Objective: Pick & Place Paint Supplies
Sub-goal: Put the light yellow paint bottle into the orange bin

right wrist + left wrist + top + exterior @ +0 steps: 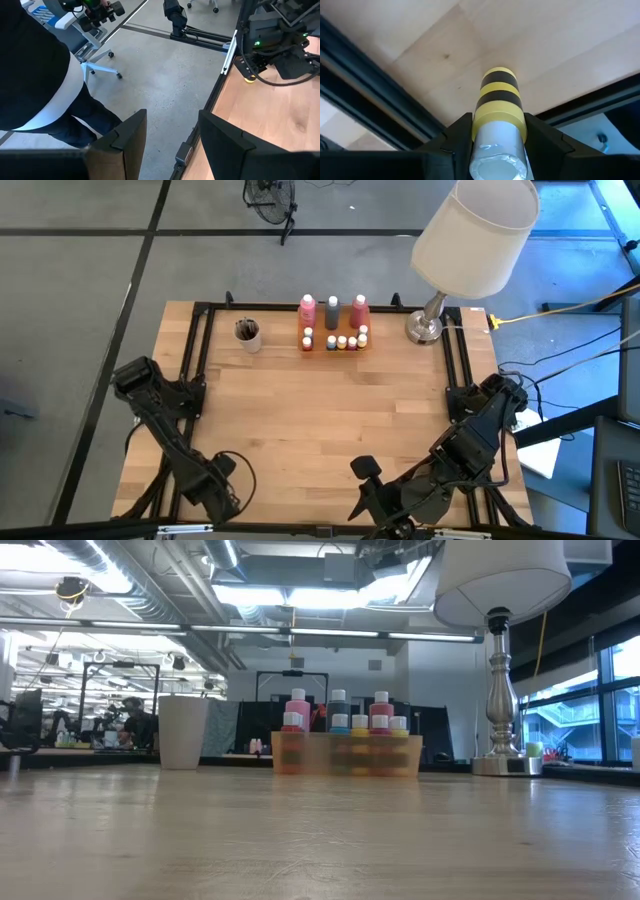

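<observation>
My left gripper (497, 150) stands over the table's near left corner, pointing steeply down, shut on a cylinder (498, 100) with yellow and black bands and a silvery near end. In the high view the left gripper (225, 480) hides the cylinder. My right gripper (172, 145) hangs open and holds nothing, high over the near edge (362, 480). The paint supplies stand in the orange tray (333, 347) at the far middle: two pink bottles (306, 310) (359, 310), a grey bottle (333, 313) and small pots (342, 340). My left gripper pinches the cylinder between its two fingers (457, 135), on the yellow band (498, 120) below its silvery end. The fingers come from above, slanting down, and lie along the cylinder. Its far yellow end (248, 77) is at the tabletop; whether it rests there I cannot tell.
A beige cup (248, 333) with brushes stands left of the tray. A lamp (470, 230) with a metal foot (424, 330) stands at the far right. A black frame (195, 350) runs around the table. A person (35, 75) stands beyond the near edge.
</observation>
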